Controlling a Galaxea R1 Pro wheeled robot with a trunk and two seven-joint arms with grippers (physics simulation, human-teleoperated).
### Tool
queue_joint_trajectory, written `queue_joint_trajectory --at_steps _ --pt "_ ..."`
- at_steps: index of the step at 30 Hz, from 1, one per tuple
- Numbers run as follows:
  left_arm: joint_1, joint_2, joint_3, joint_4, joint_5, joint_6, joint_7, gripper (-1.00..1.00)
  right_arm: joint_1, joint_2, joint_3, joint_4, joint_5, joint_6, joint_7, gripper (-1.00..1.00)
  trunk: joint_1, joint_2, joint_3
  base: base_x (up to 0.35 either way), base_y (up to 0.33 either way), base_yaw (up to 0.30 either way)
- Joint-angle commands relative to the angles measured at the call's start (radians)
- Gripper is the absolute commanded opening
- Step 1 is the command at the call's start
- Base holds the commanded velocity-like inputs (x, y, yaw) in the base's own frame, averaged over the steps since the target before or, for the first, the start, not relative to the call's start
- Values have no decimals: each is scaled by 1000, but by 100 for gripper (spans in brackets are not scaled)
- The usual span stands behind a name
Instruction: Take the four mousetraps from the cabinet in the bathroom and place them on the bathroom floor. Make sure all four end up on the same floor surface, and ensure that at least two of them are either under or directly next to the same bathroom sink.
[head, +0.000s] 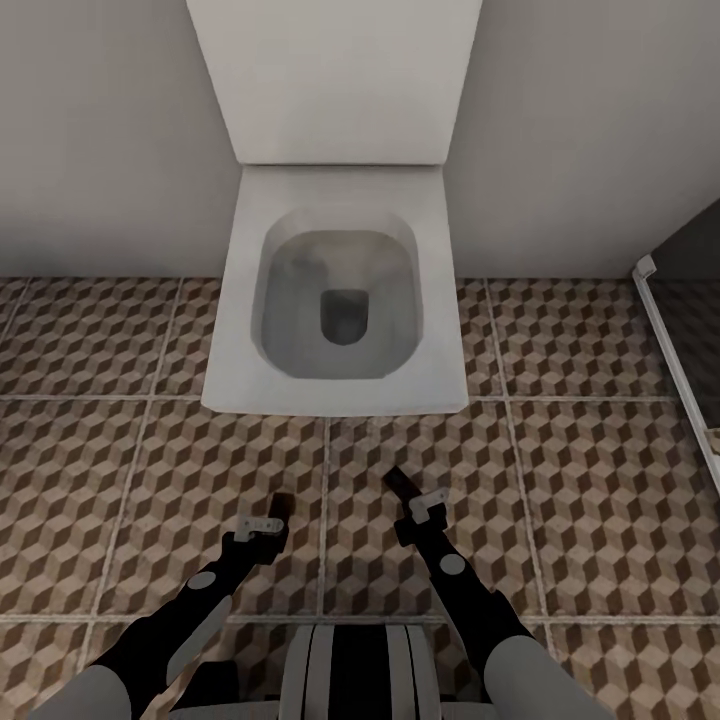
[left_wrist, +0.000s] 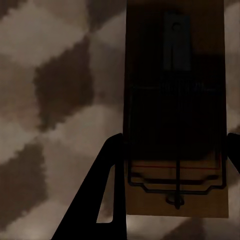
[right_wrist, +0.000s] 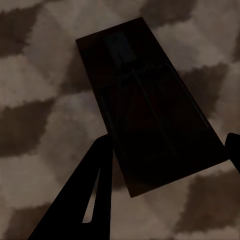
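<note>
The robot faces a white toilet (head: 340, 290) set against the far wall, both arms reaching forward and low over the patterned tile floor (head: 120, 470). Each gripper is closed on a mousetrap: the left wrist view shows a finger (left_wrist: 107, 195) against the long edge of a brown wooden mousetrap (left_wrist: 175, 115), its wire frame and red line readable, and the right wrist view shows a second mousetrap (right_wrist: 150, 110) clamped the same way, tilted and deep in shadow. From the head view the left gripper (head: 268, 520) and right gripper (head: 415, 500) hang near the floor in front of the toilet, with the traps showing as dark slivers at their tips. The step in hand seems to be setting two traps down here, in front of the toilet. Though the sink is not before the robot here, the next move probably calls for letting go of the right trap without turning, as these two seem meant for open floor. At the far right a dark glass panel with a white frame is cut off by the edge. Whether either trap touches the tiles cannot be told.
</note>
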Motion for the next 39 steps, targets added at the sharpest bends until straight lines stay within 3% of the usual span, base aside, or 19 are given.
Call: queue_joint_trajectory --at_steps 1,12,13,39 --pt "-1 2 -8 -2 7 0 11 -100 0 0 -1 16 6 40 -3 -100 0 0 -1 0 0 0" --pt "-1 2 -8 0 7 0 11 -100 0 0 -1 16 6 7 -2 -100 0 0 -1 0 0 0" --pt "-1 2 -8 0 7 0 11 -100 0 0 -1 16 6 7 -2 100 0 0 -1 0 0 0" --pt "-1 2 -6 0 7 2 11 -100 0 0 -1 16 6 6 -2 100 0 0 -1 6 0 0"
